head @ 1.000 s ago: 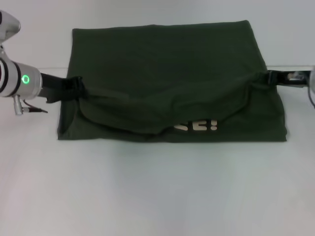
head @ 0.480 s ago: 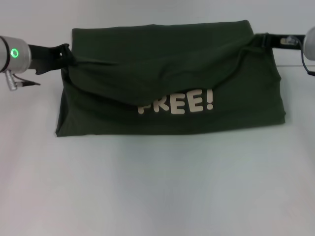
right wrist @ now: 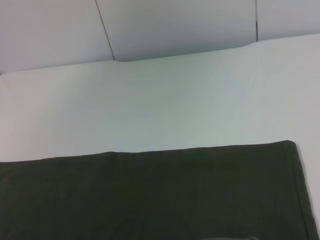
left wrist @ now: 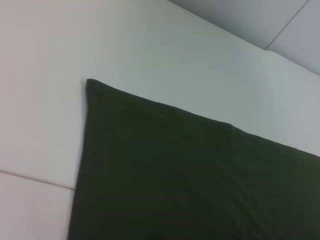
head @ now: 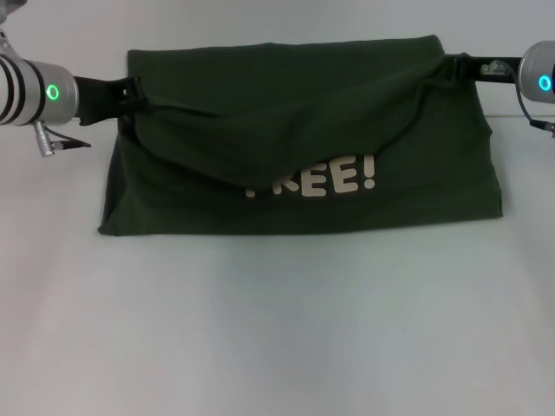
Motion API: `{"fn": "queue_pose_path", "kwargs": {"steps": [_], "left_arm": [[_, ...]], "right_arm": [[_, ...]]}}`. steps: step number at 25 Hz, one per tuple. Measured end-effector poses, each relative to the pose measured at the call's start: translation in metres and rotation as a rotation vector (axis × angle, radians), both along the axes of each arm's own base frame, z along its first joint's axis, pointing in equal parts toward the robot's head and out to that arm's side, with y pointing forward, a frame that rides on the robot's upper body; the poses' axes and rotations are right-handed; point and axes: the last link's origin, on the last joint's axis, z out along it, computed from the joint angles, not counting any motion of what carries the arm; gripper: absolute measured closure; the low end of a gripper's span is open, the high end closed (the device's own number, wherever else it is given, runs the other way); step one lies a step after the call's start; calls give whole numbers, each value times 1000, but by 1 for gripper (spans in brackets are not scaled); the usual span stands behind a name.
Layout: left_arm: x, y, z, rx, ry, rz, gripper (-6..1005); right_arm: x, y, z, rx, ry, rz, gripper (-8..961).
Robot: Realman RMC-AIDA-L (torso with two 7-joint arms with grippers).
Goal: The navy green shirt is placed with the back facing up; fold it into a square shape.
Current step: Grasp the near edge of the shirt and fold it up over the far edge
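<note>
The navy green shirt [head: 286,212] lies on the white table [head: 277,329], folded over on itself. Its near layer is lifted and sags between my two grippers. Cream "REE!" lettering [head: 334,180] shows on the turned-up side below the sag, with the first letter partly covered. My left gripper [head: 132,94] is shut on the fabric's left end, near the shirt's far left corner. My right gripper [head: 453,69] is shut on the right end, near the far right corner. The left wrist view [left wrist: 190,180] and right wrist view [right wrist: 150,195] show only flat shirt cloth, table and wall.
The white table stretches bare in front of the shirt. A thin seam line [head: 520,115] runs across the table at the right. A pale wall with panel joints [right wrist: 105,30] stands behind the table's far edge.
Both grippers have carried the lifted shirt edge from mid-shirt toward the far edge, and the cream lettering has come into view. In the last half second the sag has dropped slightly over the first letter.
</note>
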Motion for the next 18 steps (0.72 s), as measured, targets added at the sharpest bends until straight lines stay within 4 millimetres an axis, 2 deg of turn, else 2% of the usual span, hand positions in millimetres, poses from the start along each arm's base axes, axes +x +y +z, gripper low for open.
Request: {"fn": "queue_pose_path", "kwargs": {"steps": [9,14,18], "left_arm": [[5,2,-12,-23,37,-23,844],[0,-2,-5,8,4,-34,791],[-9,-16,8,39,-97,-25,614]], "right_arm": [[-7,6,5,-40,-77,18,914],[-7,7,17,-21,-61,26,762],[-2,-1,27,-59,-8,13,627]]}}
